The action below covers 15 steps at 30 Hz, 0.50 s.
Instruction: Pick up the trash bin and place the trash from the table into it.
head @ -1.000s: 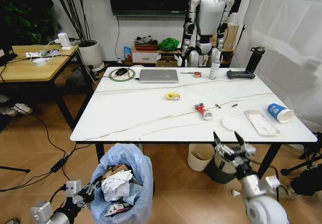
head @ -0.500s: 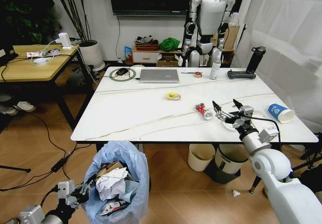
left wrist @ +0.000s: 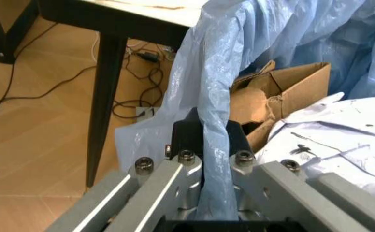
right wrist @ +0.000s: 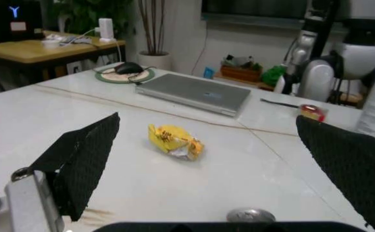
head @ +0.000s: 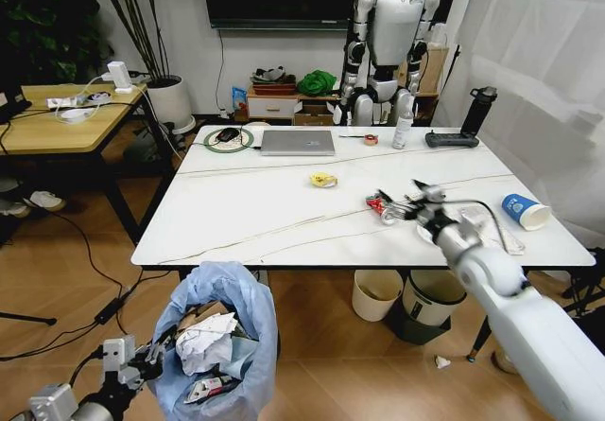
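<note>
The trash bin [head: 222,341], wrapped in a crinkled light-blue liner and holding cardboard [left wrist: 291,92] and white tissue [left wrist: 342,140], is held up off the floor before the table's [head: 246,222] near left corner. My left gripper [head: 144,357] is shut on the liner's rim [left wrist: 213,145]. My right gripper [head: 397,203] hangs open just over the tabletop, right beside the red-white can [head: 381,207]. A yellow wrapper [head: 323,180] [right wrist: 174,140] lies farther in, ahead of the open fingers [right wrist: 84,154]. The blue paper cup [head: 525,211] and a pale wrapper [head: 492,234] lie to the right.
A laptop [head: 298,143], mouse on a round mat [head: 228,137], white bottle [head: 404,130], black flask [head: 477,111] and controller [head: 452,140] line the table's far side. A cream bin [head: 376,293] and grey bin [head: 430,298] stand beneath. A wooden desk [head: 57,123] is at left.
My right arm rose from below the table's front edge onto the tabletop and moved left to the can. The left gripper stays on the liner, raised slightly higher.
</note>
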### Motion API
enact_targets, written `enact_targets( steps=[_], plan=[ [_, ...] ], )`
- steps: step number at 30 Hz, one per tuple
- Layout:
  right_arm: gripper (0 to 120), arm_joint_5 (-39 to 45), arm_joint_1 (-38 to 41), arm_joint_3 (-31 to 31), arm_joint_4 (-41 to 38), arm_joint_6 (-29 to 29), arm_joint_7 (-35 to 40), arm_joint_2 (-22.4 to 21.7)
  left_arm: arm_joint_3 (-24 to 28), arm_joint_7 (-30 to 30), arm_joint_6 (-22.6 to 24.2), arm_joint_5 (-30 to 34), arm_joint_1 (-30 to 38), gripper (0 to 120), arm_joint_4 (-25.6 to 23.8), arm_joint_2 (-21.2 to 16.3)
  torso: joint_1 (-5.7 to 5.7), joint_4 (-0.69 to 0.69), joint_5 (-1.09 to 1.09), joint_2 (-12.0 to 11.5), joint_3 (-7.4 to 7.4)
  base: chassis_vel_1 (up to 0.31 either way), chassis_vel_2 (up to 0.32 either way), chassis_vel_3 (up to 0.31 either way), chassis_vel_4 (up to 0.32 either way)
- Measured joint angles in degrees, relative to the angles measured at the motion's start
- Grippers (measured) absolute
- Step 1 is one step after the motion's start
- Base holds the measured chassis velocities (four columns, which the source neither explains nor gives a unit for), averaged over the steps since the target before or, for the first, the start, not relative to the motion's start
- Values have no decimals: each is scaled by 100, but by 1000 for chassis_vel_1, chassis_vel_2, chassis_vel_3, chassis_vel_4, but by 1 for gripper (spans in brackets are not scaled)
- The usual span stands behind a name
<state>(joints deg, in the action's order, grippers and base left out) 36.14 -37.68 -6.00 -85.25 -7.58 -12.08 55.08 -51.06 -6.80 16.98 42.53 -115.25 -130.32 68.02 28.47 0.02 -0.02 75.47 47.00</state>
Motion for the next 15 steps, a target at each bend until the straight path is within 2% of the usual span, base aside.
enact_targets(
  steps=[2,4,5,8,11,12,15],
  plan=[
    [100,-4,485,393,476,-24,-97,174,-16,25,21,-15,-13,0,-70,16,0,0,0,0,0,0,0,0,0],
    [100,-7,547,445,548,-31,-108,206,-18,28,23,-19,-16,0,-80,19,0,1,2,0,0,0,0,0,0],
    [100,-75,868,731,978,-61,-149,419,-27,41,36,-41,-31,0,-126,26,1,-1,-1,0,1,0,0,0,0],
    [100,-379,1184,1028,1630,-74,-168,826,-34,48,42,-74,-52,0,-167,42,0,-2,1,0,1,0,0,0,0],
    [100,-803,1451,1144,2356,-41,-171,1302,-34,49,43,-114,-68,0,-191,82,0,-1,1,0,1,0,0,0,0],
    [100,-803,1451,1144,2356,-41,-171,1302,-34,49,43,-114,-68,0,-191,82,0,-1,1,0,1,0,0,0,0],
    [100,-1301,1680,1145,2954,107,-169,1670,-26,49,42,-153,-72,0,-200,135,0,0,0,0,0,0,0,0,0]
  ],
)
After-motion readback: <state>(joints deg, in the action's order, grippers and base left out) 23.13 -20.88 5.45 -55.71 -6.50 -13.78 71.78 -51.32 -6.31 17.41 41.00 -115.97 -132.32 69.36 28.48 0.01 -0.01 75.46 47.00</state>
